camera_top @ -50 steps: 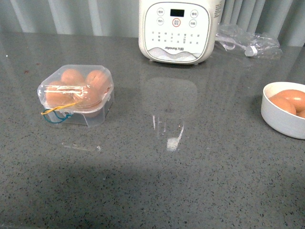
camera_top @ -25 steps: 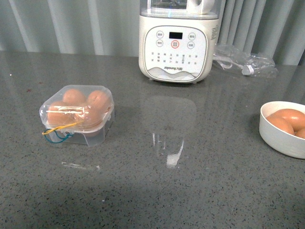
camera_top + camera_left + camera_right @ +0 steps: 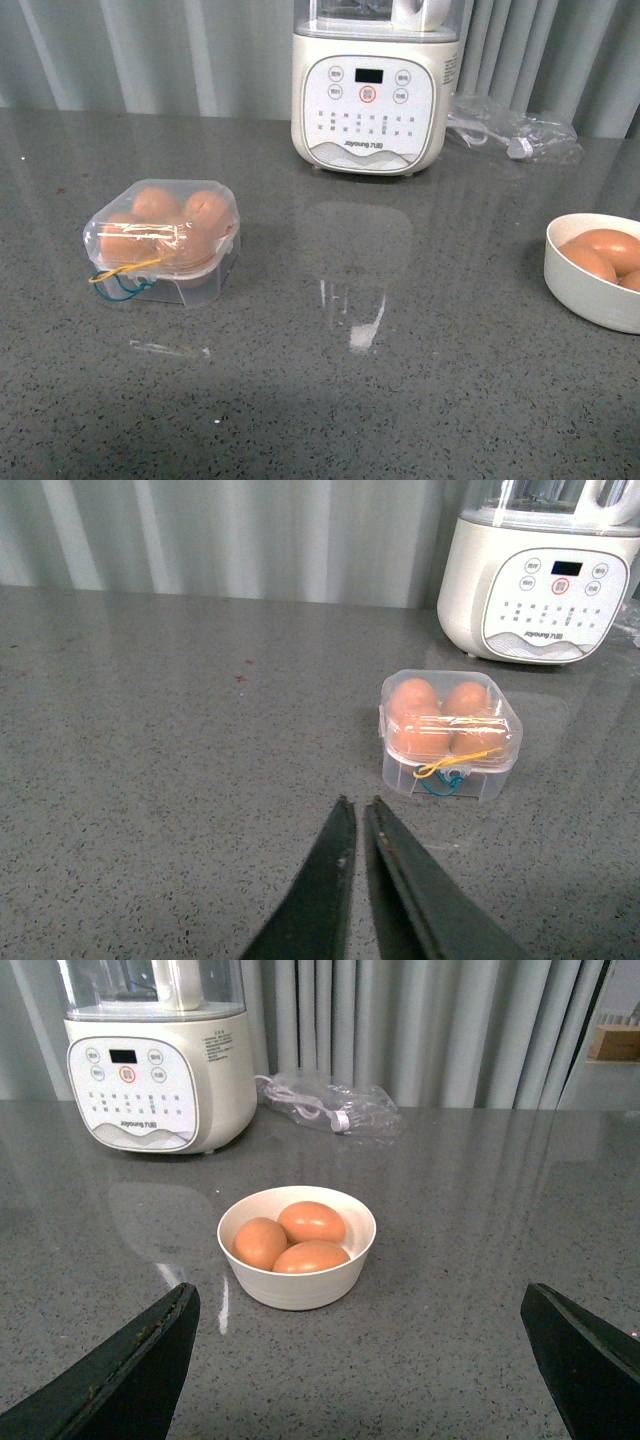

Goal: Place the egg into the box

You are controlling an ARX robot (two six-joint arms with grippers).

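Observation:
The clear plastic box sits on the grey counter at the left with its lid down over several brown eggs; yellow and blue bands hang at its front. It also shows in the left wrist view. My left gripper is shut and empty, hovering short of the box. Three brown eggs lie in a round white bowl, which shows at the right edge of the front view. My right gripper is wide open and empty, short of the bowl. Neither arm shows in the front view.
A cream soy-milk machine stands at the back centre. A crumpled clear plastic bag with a cord lies behind it to the right. Grey curtains hang along the back of the counter.
The front view tilted up between one second and half a second ago, so everything sits lower in frame. Since then nothing has moved.

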